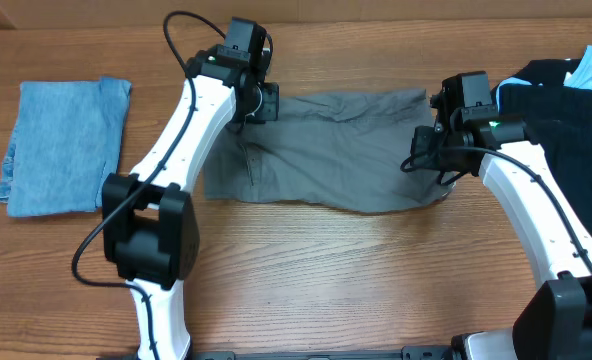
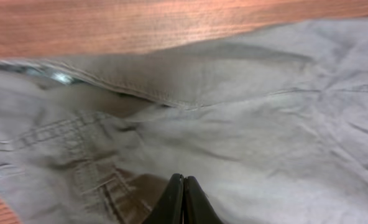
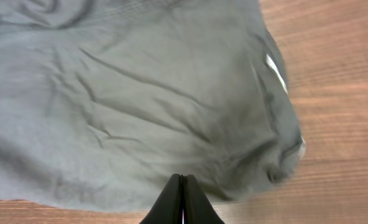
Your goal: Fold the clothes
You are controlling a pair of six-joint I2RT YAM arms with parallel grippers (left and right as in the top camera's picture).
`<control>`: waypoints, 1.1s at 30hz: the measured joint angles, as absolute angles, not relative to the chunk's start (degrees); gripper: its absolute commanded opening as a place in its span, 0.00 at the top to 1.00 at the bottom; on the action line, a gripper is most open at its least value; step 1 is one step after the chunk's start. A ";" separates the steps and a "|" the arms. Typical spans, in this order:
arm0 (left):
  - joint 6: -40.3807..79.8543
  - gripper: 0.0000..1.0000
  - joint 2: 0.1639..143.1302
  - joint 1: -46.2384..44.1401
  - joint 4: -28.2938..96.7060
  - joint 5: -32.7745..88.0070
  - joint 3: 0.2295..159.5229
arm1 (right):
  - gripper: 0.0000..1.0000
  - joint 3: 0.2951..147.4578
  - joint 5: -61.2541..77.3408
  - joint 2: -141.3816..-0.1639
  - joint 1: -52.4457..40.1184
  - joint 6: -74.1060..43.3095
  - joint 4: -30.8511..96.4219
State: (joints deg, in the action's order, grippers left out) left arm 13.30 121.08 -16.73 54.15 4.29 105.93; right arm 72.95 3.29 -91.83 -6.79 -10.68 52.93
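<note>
Pincers L+R (image 2: 183, 182) (image 3: 183, 180) closed over grey garment (image 1: 346, 150)

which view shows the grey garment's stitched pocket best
Left wrist: the pocket fills its lower left, stitching clear. Overhead shows only a faint seam; right wrist shows the grey garment wrinkled, no pocket.

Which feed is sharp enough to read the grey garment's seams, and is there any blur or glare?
Overhead: sharp, evenly lit, grey garment clear. Left wrist: soft, seam readable, left edge smeared. Right wrist: blurred toward the right, one bright streak.
</note>
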 measured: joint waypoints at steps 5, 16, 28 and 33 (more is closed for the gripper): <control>13.82 0.96 128.88 -16.73 58.78 7.44 106.02 | 0.96 72.90 12.49 -93.43 -6.79 -6.44 47.97; 14.04 0.96 130.54 -16.73 56.55 9.47 106.02 | 0.96 71.16 33.04 -107.42 -9.13 0.47 35.77; 14.04 0.96 130.54 -16.73 54.61 9.52 105.54 | 0.96 70.67 28.49 -116.53 -18.02 3.86 30.70; 13.76 0.96 130.54 -16.73 55.27 6.46 103.74 | 0.96 70.87 27.42 -116.53 -16.10 3.14 30.50</control>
State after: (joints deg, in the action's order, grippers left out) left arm 13.76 130.54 -16.73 55.27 6.46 103.74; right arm 70.87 27.42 -116.53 -16.10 3.14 30.50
